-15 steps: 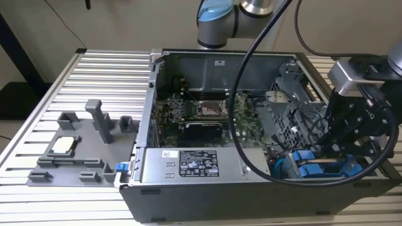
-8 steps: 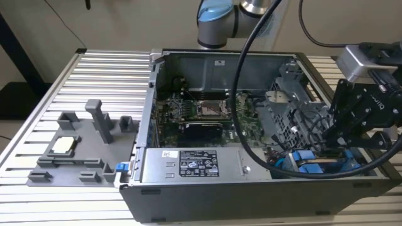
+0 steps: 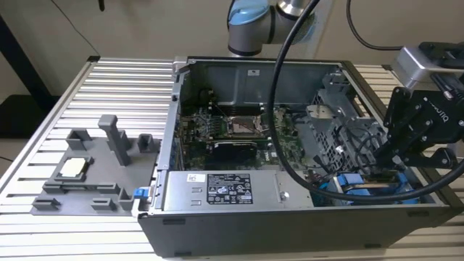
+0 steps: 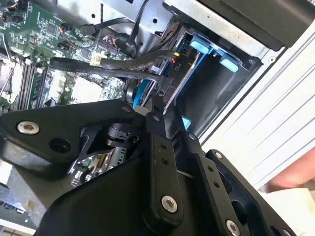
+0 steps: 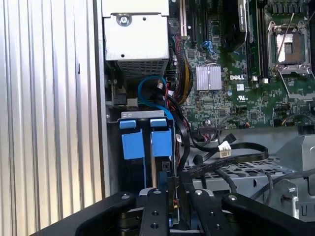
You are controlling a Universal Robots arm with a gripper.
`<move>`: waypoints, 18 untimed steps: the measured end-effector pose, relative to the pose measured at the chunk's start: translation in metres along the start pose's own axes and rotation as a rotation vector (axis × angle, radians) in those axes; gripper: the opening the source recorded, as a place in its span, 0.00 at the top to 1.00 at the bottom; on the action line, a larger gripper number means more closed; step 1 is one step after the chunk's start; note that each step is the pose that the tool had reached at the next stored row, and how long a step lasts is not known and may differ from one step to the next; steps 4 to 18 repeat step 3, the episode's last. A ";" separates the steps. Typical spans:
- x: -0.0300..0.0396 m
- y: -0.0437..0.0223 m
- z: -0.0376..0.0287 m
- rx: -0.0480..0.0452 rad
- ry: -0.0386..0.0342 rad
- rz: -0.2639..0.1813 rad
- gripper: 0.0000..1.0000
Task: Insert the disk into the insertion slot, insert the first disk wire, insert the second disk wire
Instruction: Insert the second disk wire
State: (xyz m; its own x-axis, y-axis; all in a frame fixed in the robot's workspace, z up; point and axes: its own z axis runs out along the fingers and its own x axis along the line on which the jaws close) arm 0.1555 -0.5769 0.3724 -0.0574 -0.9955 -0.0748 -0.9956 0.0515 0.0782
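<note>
The gripper (image 4: 156, 109) is clenched on a wire (image 4: 115, 64) at the disk (image 5: 161, 164), already in the slot (image 5: 146, 116), to plug it.

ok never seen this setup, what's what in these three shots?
One robot arm works over an open PC case on a slatted table. The exterior view looks on from outside; both wrist views ride on the arm, looking past its black tool. The tool is at the drive bay with blue tabs, in the case corner at the exterior view's right. It seems closed on a black cable plug beside the disk seated in the bay. A grey parts holder lies on the table.
</note>
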 end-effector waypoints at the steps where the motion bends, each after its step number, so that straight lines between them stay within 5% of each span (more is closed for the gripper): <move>1: 0.0000 0.0000 0.0000 0.0000 0.0002 0.000 0.76; 18: 0.0000 0.0000 0.0000 0.0000 0.0003 0.000 0.76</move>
